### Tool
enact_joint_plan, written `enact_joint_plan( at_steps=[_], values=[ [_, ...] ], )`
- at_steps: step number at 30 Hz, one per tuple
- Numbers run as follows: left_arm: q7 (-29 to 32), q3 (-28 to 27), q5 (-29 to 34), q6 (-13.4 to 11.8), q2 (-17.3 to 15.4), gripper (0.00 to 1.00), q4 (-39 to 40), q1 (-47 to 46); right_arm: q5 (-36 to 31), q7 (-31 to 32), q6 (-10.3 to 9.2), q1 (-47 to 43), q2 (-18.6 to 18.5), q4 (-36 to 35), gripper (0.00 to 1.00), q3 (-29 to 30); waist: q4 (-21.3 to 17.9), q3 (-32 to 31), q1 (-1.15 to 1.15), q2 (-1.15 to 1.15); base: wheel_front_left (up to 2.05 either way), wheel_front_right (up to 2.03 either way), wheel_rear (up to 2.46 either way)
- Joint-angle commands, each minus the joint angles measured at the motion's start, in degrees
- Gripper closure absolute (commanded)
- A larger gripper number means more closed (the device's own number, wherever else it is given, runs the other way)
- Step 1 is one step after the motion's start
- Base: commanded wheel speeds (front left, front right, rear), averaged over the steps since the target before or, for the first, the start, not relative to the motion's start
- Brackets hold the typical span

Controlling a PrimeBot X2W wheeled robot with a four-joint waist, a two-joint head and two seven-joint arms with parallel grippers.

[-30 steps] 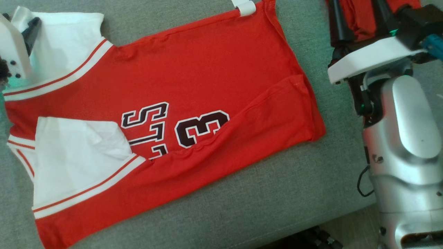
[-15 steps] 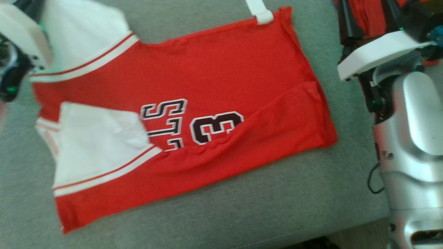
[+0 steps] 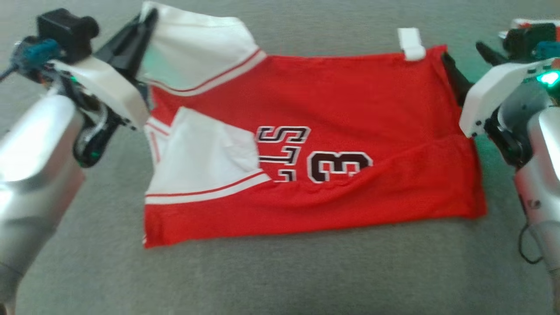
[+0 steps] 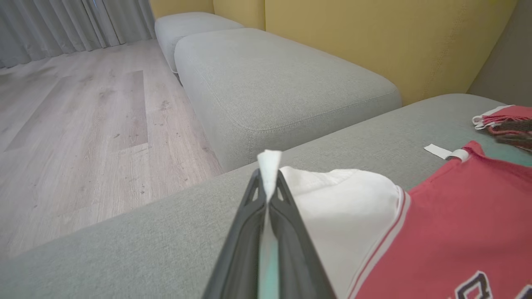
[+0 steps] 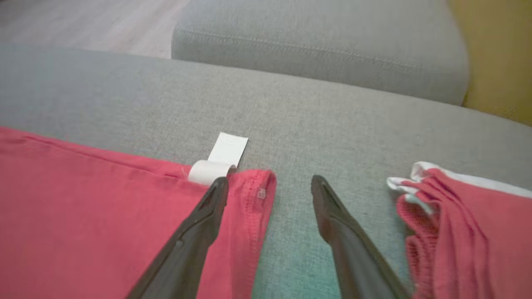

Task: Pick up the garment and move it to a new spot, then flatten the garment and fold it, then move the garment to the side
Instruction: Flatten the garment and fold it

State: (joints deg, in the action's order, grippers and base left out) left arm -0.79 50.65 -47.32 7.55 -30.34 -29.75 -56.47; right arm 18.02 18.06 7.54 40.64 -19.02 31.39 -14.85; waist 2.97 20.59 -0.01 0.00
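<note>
We see the garment (image 3: pixel 332 109), a red jersey, lying in the middle of the grey cushion (image 3: pixel 306 271). It is part folded, with the near edge turned up over the number print. The left gripper (image 4: pixel 268 187) sits at the jersey's 10 o'clock corner, fingers pressed together, pinching the white sleeve (image 4: pixel 345 199). A tongue of fabric pokes out past the tips, so the bite looks deep enough. The right gripper (image 5: pixel 269 182) is at the 2 o'clock corner, fingers spread wide. 1 finger is over the red hem just beside the white tag (image 5: pixel 226 151), the other over bare cushion, nothing held.

We judge the step is grabbing both far corners for the next fold. To do it well, drop the right fingers so the hem corner sits between them, catch cloth and not the tag alone, then close. Lift both corners together, level and low, and carry them toward 6 o'clock so the cloth doesn't skew. Steer clear of the second red garment (image 5: pixel 457 216) at the right gripper's 3 o'clock.
</note>
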Motion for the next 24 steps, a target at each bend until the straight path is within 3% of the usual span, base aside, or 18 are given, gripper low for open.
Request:
enact_joint_plan(
  at_steps=[1,6,17,18,19,20,24],
  values=[
    [-0.45,-1.71,0.41,-0.37,-1.72,1.0,2.34,-1.49,1.02,1.02,-0.05,2.09,-1.46,-0.74,0.0,-1.67,2.81,0.2,0.01,0.0,0.0,0.0,0.0],
    [0.11,-0.32,0.77,-0.43,-0.82,1.0,6.13,-0.77,3.42,3.15,-0.05,4.75,-4.99,3.72,0.0,-5.79,5.12,1.58,0.01,0.0,0.0,0.0,0.0],
    [0.98,0.49,0.98,-0.5,-0.1,1.0,7.19,-2.24,7.28,8.25,-0.05,10.43,-6.45,12.93,0.0,-12.92,6.19,3.79,0.01,0.0,0.0,0.0,0.0],
    [0.86,0.31,0.92,-0.62,-0.07,1.0,6.85,-2.47,7.94,8.89,-0.05,10.8,-6.46,13.3,0.12,-13.65,6.09,3.89,0.01,0.0,0.0,0.0,0.0],
    [0.71,0.07,0.79,-0.76,-0.04,1.0,6.43,-2.66,8.47,9.2,-0.05,11.22,-6.54,13.48,0.67,-14.32,5.95,3.96,0.01,0.0,0.0,0.0,0.0],
    [0.54,-0.15,0.66,-0.85,-0.05,1.0,5.91,-2.85,8.78,8.98,-0.05,11.8,-6.69,13.39,1.0,-15.0,5.74,4.02,0.01,0.0,0.0,0.0,0.0],
    [-0.29,-0.72,0.5,-0.89,-0.13,1.0,3.72,-3.62,11.18,6.08,-0.05,14.24,-6.23,13.76,1.0,-14.65,4.74,4.2,0.01,0.0,0.0,0.0,0.0]
  ],
)
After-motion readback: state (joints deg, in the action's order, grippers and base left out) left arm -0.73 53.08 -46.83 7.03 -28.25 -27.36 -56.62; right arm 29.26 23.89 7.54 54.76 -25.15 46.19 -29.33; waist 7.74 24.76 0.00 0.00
